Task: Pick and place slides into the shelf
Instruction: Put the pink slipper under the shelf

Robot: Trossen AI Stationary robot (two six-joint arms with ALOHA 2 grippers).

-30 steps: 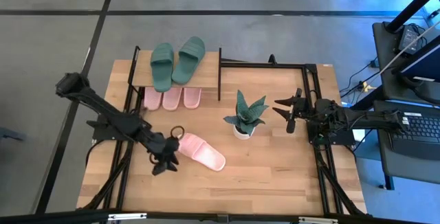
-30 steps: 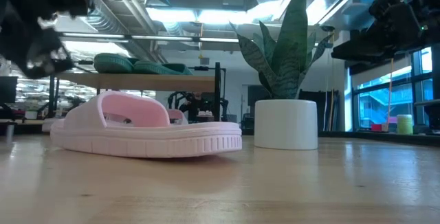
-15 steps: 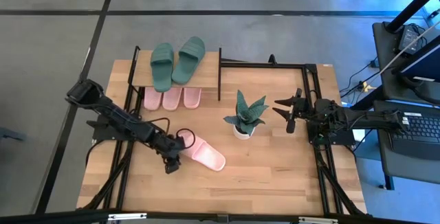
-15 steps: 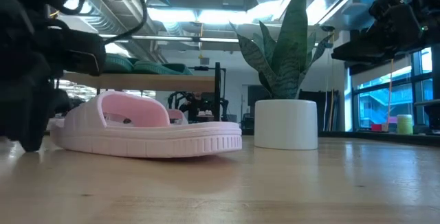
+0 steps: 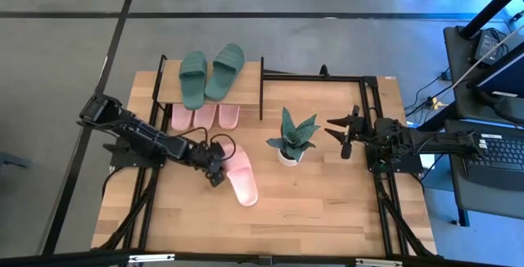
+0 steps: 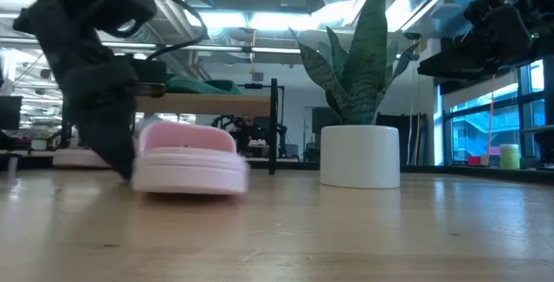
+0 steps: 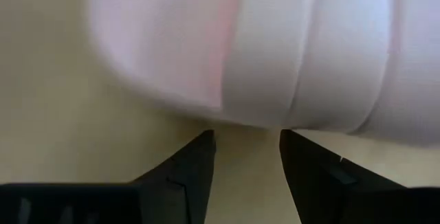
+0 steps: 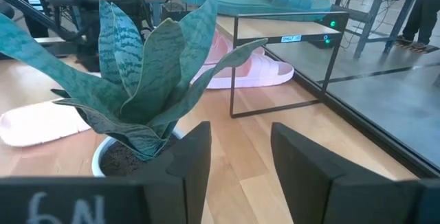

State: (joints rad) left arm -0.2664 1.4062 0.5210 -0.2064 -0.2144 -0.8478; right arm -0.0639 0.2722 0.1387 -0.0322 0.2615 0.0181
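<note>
A small white label (image 8: 296,39) sits on the front edge of the shelf (image 8: 275,28), its print too small to read. Pale marks on the right hand (image 8: 237,159) look like "6A", uncertain.

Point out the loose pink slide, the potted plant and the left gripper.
loose pink slide (image 5: 242,181): high view, on its wide strap.
potted plant (image 5: 288,156): high view, on the white pot's rim.
left gripper (image 5: 218,175): high view, between its fingertips, beside the slide.

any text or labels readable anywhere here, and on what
Nothing reads clearly.
Right gripper body: white marks at the frame's bottom, cut off, unreadable.
Shelf top board edge: a small dark label, too small to read.
Slides and plant pot: no text seen.
</note>
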